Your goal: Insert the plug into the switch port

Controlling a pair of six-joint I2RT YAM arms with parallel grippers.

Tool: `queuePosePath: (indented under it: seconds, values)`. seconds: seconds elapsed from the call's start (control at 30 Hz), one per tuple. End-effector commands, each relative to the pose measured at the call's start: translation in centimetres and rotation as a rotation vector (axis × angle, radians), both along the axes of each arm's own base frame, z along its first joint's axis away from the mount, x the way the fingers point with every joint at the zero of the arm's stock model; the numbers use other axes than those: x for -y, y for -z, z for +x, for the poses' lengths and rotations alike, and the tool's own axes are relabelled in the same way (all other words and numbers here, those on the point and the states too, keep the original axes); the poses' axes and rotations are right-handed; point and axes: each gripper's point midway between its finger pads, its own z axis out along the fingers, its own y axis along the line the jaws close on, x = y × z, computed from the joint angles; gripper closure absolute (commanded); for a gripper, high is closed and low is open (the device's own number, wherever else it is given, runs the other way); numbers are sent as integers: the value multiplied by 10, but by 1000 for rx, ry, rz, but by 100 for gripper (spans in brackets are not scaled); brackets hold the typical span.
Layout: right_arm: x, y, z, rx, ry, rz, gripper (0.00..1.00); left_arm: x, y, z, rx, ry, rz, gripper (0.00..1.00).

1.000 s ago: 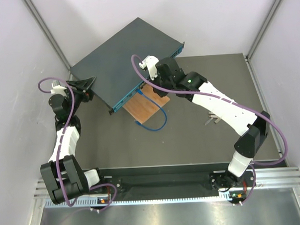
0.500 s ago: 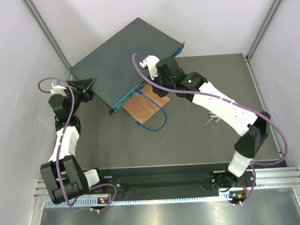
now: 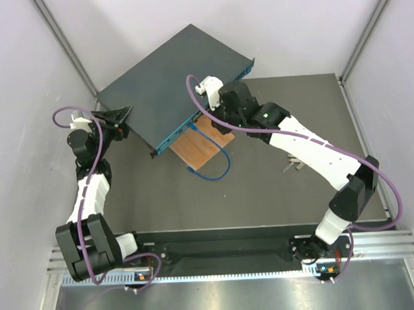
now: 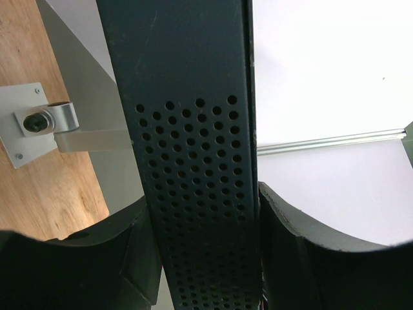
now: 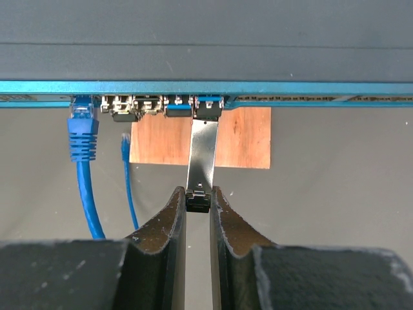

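Evidently rigid and slick, the metal plug (image 5: 202,152) sits pinched by its dark tail in the narrow right gripper (image 5: 198,197), while the left gripper (image 4: 203,219) clamps the heavy-looking switch (image 5: 193,39).

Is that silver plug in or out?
Partly in: the plug tip enters a switch port; most of its body shows outside.

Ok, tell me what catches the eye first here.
The large flat dark blue-teal metal switch lies diagonally at the far left, its perforated end clamped by the left gripper. At its port-lined face, the right gripper pinches a slim silver plug whose tip meets a port, beside a plugged-in blue cable.
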Motion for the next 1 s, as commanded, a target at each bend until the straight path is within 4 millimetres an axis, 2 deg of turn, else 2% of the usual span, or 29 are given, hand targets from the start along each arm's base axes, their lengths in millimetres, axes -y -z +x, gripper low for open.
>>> queuePosePath:
  seconds: [0.0,0.5,0.97]
  values:
    - [-18,-26,-5,69,-55,79,100,52,27,-24,-50,251,87,100]
    - [-23,-6,2,68,-62,62,100,53,28,-23,-52,253,89,100]
    - [-32,-27,9,97,-64,95,100,53,29,-23,-58,253,89,100]
